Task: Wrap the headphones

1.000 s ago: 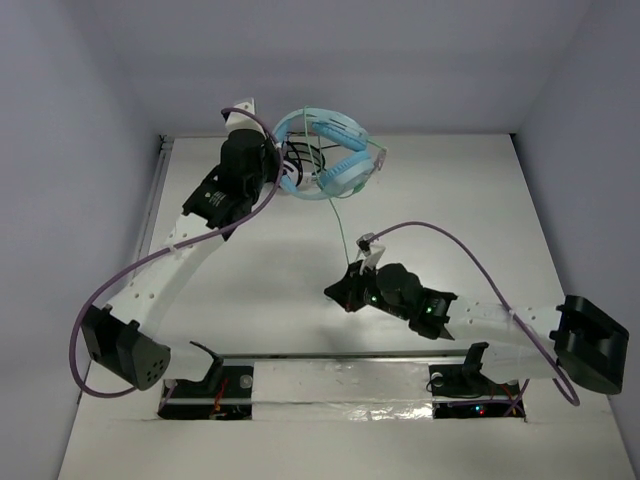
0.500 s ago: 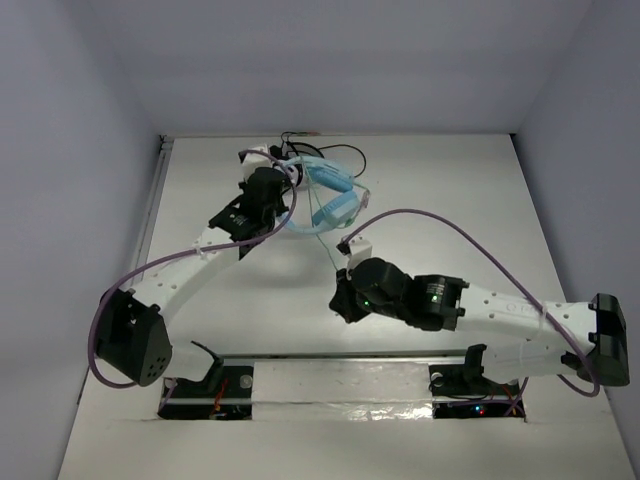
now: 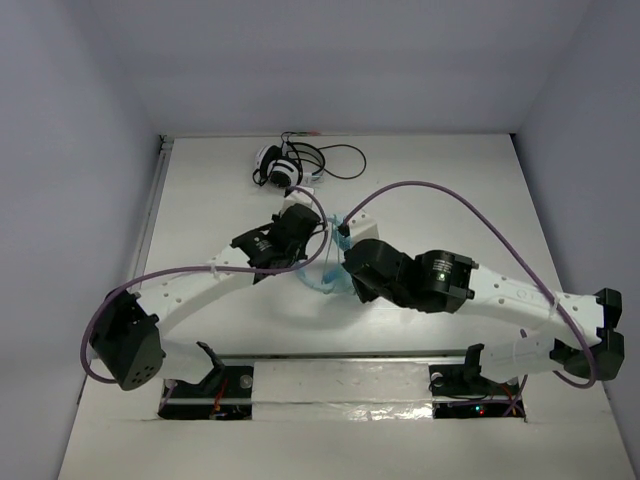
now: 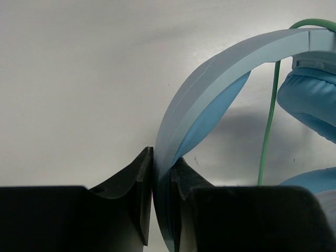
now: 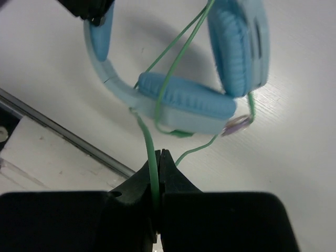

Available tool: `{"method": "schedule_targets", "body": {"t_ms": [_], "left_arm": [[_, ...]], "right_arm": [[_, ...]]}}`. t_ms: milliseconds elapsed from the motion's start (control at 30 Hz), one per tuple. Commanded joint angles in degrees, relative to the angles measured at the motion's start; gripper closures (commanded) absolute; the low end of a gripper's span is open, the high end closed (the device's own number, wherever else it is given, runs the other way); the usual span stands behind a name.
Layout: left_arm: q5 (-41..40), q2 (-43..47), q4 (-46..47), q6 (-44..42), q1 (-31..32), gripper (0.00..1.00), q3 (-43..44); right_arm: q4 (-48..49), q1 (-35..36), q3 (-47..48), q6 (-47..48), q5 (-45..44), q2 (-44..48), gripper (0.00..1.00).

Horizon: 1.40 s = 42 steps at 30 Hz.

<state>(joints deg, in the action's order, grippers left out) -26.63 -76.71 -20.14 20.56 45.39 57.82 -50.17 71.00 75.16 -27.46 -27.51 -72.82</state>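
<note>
The light blue headphones (image 5: 184, 100) hang between the two grippers near the table's middle; in the top view only a bit of them (image 3: 322, 278) shows between the arms. My left gripper (image 4: 163, 173) is shut on the wide band (image 4: 210, 79). My right gripper (image 5: 158, 163) is shut on the thin pale-green cable (image 5: 149, 144), which loops around the ear cups (image 5: 233, 47) and also shows in the left wrist view (image 4: 269, 121). In the top view the left gripper (image 3: 318, 238) and right gripper (image 3: 345, 270) are close together.
Small black-and-white headphones (image 3: 276, 165) with a black cable (image 3: 335, 160) lie at the back of the table. A metal rail (image 3: 340, 355) runs along the near edge, also seen in the right wrist view (image 5: 52, 128).
The left gripper has carried the blue headphones from the back of the table toward the middle and lower. The right gripper has moved higher and slightly right, still holding the cable.
</note>
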Motion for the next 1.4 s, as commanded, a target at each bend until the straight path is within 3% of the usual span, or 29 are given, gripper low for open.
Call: {"method": "schedule_targets", "body": {"t_ms": [0, 167, 300, 567, 767, 1000, 1367], "left_arm": [[2.54, 2.96, -3.41, -2.44, 1.72, 1.00, 2.39], [9.30, 6.39, -5.43, -6.05, 1.72, 1.00, 2.56], [14.40, 9.55, -5.52, -7.72, 1.72, 1.00, 1.86], [28.28, 13.25, -4.12, -9.83, 1.72, 1.00, -1.57], [30.58, 14.57, -3.86, -10.98, 1.72, 1.00, -2.19], [33.74, 17.81, -3.24, -10.71, -1.43, 1.00, -0.18], [42.71, 19.40, -0.95, -10.98, -5.57, 1.00, 6.51]], "right_arm": [[-4.23, 0.54, 3.77, 4.69, -5.54, -0.13, 1.00], [-6.43, 0.54, 3.95, 5.40, -10.19, -1.63, 0.98], [-6.78, -0.07, 3.33, 3.56, -15.20, -2.68, 0.83], [3.23, -3.15, 1.14, 6.28, -21.88, -0.93, 0.81], [10.70, -8.15, -0.18, 11.64, -21.62, -1.19, 0.72], [17.65, -15.27, -4.31, 14.19, -15.65, -0.14, 0.72], [37.41, -21.95, -16.26, 9.71, 6.40, 6.10, 0.71]]}}
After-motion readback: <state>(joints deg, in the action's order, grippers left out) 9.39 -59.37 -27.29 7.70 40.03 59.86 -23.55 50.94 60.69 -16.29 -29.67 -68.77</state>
